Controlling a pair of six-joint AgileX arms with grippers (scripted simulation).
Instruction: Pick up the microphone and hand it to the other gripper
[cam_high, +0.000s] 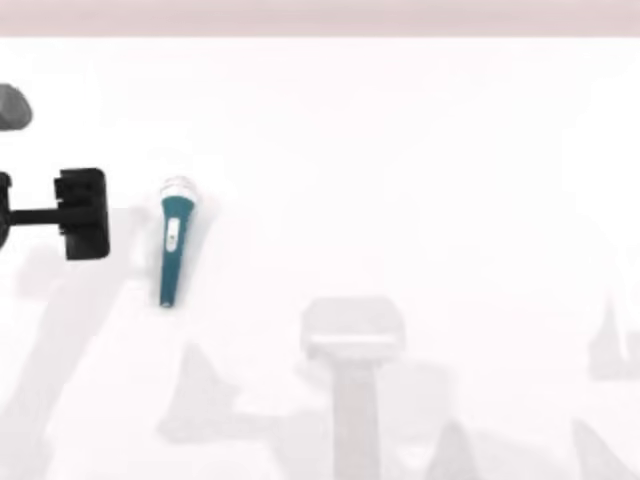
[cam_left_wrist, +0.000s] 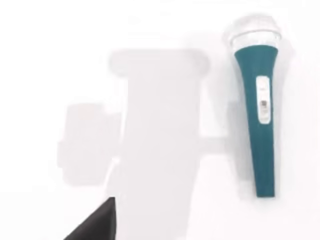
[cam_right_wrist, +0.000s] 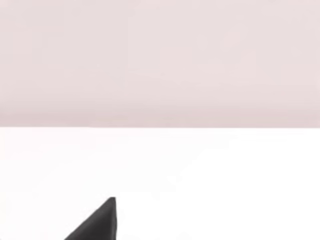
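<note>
The microphone (cam_high: 176, 240) lies flat on the white table at the left, its silver-white mesh head toward the far edge and its teal handle toward the near edge. The left wrist view shows the microphone (cam_left_wrist: 259, 107) with its white switch facing up. My left gripper (cam_high: 82, 213) hovers just left of it, apart from it, open and holding nothing. Only one black fingertip (cam_left_wrist: 100, 225) shows in that wrist view. My right gripper (cam_right_wrist: 142, 220) is outside the top view. It shows one black fingertip (cam_right_wrist: 100, 222) over bare table, open and empty.
A dark grey rounded object (cam_high: 14, 107) sits at the table's far left edge. A pale pink wall (cam_high: 320, 15) runs behind the table's far edge. Faint arm and gripper shadows lie on the near half of the table.
</note>
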